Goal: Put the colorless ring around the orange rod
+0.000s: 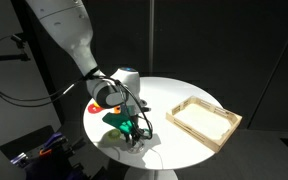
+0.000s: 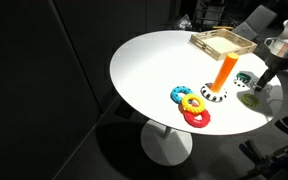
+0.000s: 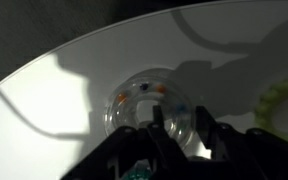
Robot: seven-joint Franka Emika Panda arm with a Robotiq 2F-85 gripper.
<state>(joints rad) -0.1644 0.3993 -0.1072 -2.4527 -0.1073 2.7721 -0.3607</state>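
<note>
Dark curtains close off the room behind a round white desk (image 2: 144,70), which carries everything here. In the wrist view the colorless ring (image 3: 134,92) lies flat on the desk right at the gripper (image 3: 184,128), with small coloured beads showing inside its clear wall. The jaws stand a little apart, one tip over the ring's hole and the other outside it, so the near wall sits between them. Whether they already press that wall, I cannot tell.

In an exterior view the orange rod (image 2: 224,72) stands upright near the gripper (image 2: 266,84), toward the middle of the desk, its long axis vertical. A speckled ring (image 2: 214,96) already lies around its foot. The coming move turns on this: the ring must come up flat, cross a short stretch inward, and drop with its hole over the rod's top.

A green ring (image 2: 245,78) lies just beside the path, between gripper and rod. The blue, yellow and red rings (image 2: 192,105) cluster on the rod's far side, out of the way. A wooden tray (image 2: 222,42) sits beyond the rod. The desk's rim runs close behind the gripper, so I judge the free room lies inward and upward.
</note>
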